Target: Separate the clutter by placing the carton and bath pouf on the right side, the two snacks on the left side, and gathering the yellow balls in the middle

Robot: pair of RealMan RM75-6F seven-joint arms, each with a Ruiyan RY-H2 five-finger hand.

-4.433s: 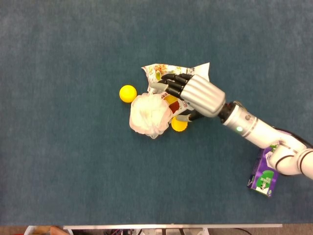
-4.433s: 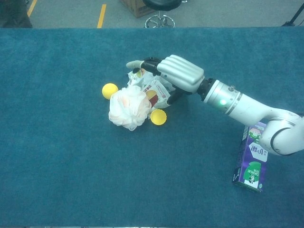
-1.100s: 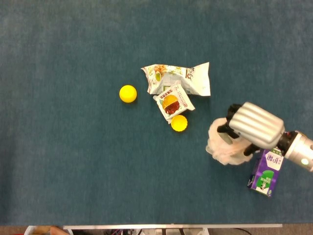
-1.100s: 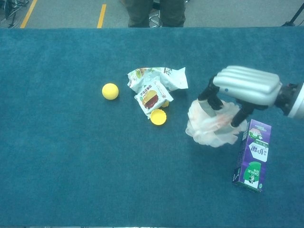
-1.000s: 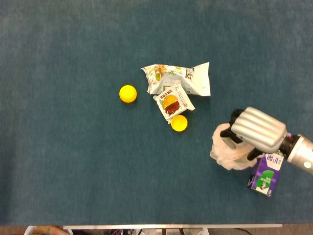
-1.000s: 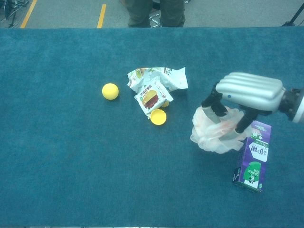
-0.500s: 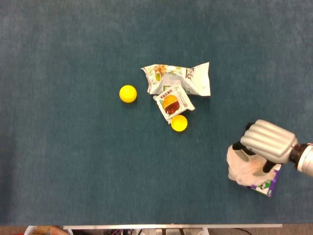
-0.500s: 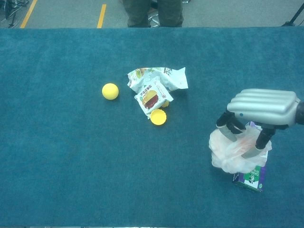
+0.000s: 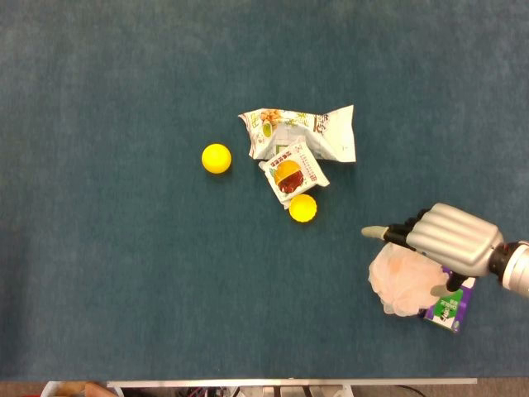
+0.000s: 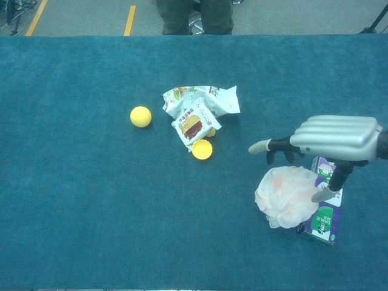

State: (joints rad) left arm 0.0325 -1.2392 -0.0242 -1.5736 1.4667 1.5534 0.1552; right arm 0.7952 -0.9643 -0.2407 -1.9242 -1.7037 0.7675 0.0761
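The pale pink bath pouf (image 9: 400, 281) (image 10: 285, 196) lies on the table at the right, against the purple carton (image 9: 450, 304) (image 10: 322, 209). My right hand (image 9: 446, 238) (image 10: 330, 142) hovers just above the pouf with its fingers spread and nothing in them. Two snack packets sit mid-table: a larger white bag (image 9: 304, 132) (image 10: 203, 99) and a small square packet (image 9: 293, 174) (image 10: 193, 127) overlapping it. One yellow ball (image 9: 216, 158) (image 10: 140, 116) lies to their left, another (image 9: 302, 208) (image 10: 202, 149) just below the small packet. My left hand is out of both views.
The blue table cloth (image 9: 124, 273) (image 10: 85, 212) stretches wide on the left. The table's near edge (image 9: 289, 382) runs along the bottom of the head view. A person's legs (image 10: 188, 15) stand beyond the far edge.
My right hand carried the pouf from the pile to the right, set it down against the carton, and has now spread its fingers and let it go.
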